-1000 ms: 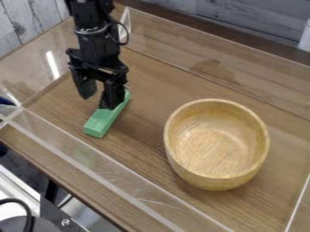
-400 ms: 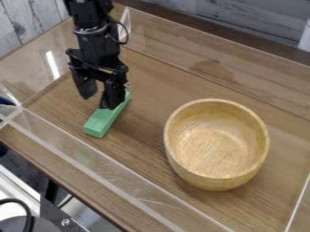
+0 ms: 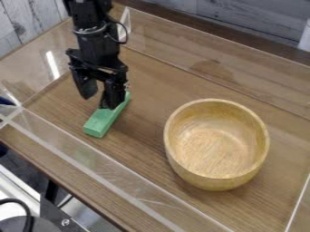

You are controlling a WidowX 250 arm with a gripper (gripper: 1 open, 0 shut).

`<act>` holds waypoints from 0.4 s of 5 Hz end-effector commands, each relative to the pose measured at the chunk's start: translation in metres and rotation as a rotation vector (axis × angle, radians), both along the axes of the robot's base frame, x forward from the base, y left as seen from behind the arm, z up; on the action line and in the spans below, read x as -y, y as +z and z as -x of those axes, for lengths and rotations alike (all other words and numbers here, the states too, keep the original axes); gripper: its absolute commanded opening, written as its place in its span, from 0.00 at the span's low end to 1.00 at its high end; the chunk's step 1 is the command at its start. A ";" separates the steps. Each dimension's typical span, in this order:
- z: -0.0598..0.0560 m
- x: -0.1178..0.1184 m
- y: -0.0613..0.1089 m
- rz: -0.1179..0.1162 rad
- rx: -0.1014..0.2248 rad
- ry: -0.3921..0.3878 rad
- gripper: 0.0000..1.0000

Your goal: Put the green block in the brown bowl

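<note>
Gripper wide open, pointing down over far end of green block, nothing held yet. Block flat on table, left of brown bowl, well apart. I read this as pre-grasp; next I'd drop, straddle block, close.

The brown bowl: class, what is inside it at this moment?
The brown bowl holds nothing: only bare wood grain shows inside. Its near inner wall is hidden by the rim. The green block lies on the table, under the open gripper.
</note>
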State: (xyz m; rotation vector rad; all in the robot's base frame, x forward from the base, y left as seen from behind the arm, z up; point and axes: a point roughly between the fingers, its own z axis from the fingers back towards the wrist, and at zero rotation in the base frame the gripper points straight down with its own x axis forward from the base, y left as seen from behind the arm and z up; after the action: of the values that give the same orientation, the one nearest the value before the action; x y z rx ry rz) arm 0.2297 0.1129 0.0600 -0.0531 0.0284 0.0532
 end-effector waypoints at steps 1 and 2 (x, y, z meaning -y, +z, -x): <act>-0.010 -0.007 0.015 -0.027 0.060 0.010 1.00; -0.009 -0.008 0.007 -0.029 0.047 0.010 1.00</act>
State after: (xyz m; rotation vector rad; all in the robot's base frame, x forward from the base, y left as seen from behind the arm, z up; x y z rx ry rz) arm 0.2320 0.1143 0.0563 -0.0481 0.0224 0.0575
